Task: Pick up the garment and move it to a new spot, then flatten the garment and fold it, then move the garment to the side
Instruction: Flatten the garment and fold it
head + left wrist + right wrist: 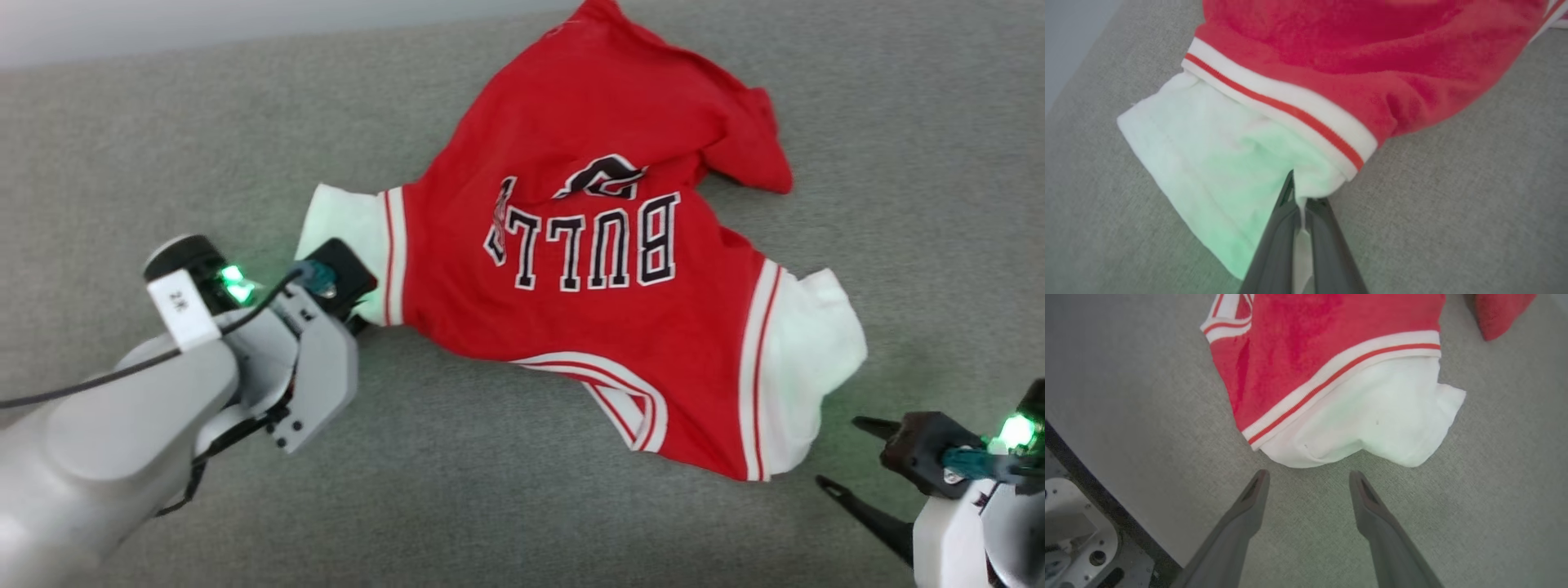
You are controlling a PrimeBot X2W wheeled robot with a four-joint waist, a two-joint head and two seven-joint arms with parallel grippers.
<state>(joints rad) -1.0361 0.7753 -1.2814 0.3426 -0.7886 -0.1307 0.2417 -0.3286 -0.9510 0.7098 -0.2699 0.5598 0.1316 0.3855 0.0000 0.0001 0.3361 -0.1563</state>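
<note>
Red jersey point(588, 269) rumpled mid-bench point(163, 122); left hand point(1304, 192) at 8 o'clock pinched shut on white sleeve point(1208, 163); right hand point(1308, 475) at 4 o'clock wide open, empty; lift, flatten, fold all ahead

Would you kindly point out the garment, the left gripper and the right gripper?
garment point(588, 327): head view, red cloth at its middle.
left gripper point(1303, 198): left wrist view, between fingertips clamping the garment's edge.
right gripper point(1308, 475): right wrist view, between its open fingertips.
</note>
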